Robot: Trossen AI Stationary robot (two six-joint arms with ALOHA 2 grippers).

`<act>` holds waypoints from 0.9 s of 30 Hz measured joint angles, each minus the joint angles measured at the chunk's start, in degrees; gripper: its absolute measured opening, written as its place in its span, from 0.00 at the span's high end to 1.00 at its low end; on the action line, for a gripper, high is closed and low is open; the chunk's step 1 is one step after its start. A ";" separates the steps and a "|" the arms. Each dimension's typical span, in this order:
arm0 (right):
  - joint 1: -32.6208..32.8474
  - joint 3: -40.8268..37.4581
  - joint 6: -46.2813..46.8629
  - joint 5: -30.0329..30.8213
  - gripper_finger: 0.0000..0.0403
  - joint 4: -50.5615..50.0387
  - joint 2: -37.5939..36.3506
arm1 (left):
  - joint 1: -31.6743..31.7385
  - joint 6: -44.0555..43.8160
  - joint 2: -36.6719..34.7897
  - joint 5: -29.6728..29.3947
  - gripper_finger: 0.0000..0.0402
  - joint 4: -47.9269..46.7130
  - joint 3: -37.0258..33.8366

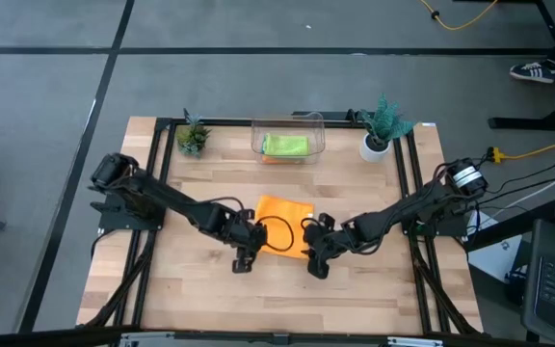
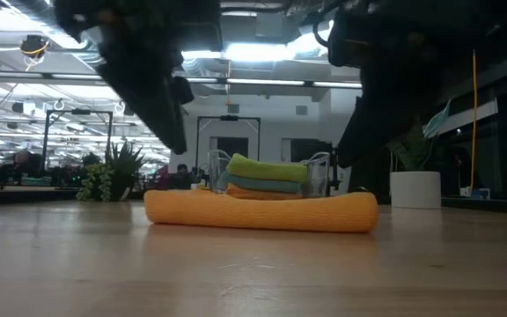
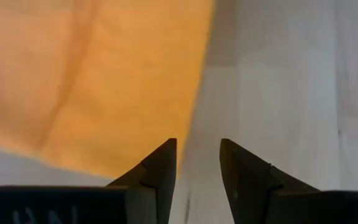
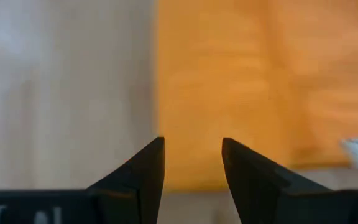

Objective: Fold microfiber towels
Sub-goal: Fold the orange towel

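Three folded towels (image 1: 285, 146) sit stacked in the clear bin (image 1: 318, 135), while the orange towel (image 1: 279, 217) lies folded between the left gripper (image 1: 246, 258) and right gripper (image 1: 316, 263), both parted and empty.

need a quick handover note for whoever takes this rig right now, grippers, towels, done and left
Left gripper: open, empty, above the near left edge of the orange towel at mid-table.
Right gripper: open, empty, above its near right edge.
Orange towel: lies on the table, apparently folded over, not binned.
Clear bin at the back: folded stack, green towel on top, teal under it, an orange one at the bottom.
Left: finish the orange towel, likely add it to the bin.
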 joint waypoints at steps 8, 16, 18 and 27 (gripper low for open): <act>1.40 0.00 -5.03 -3.92 0.60 6.37 4.47 | -0.72 2.62 0.48 -2.37 0.62 -1.50 -0.07; 0.73 0.00 -5.22 -4.64 0.59 6.34 5.85 | -0.72 2.55 1.34 -1.74 0.46 -0.65 -2.27; 0.58 0.00 -5.50 -6.73 0.57 6.31 5.85 | -0.72 2.55 1.42 -2.04 0.43 -0.33 -2.36; -0.37 0.59 -8.54 -9.25 0.32 6.76 5.79 | -0.72 2.51 1.42 -2.16 0.41 2.26 -2.30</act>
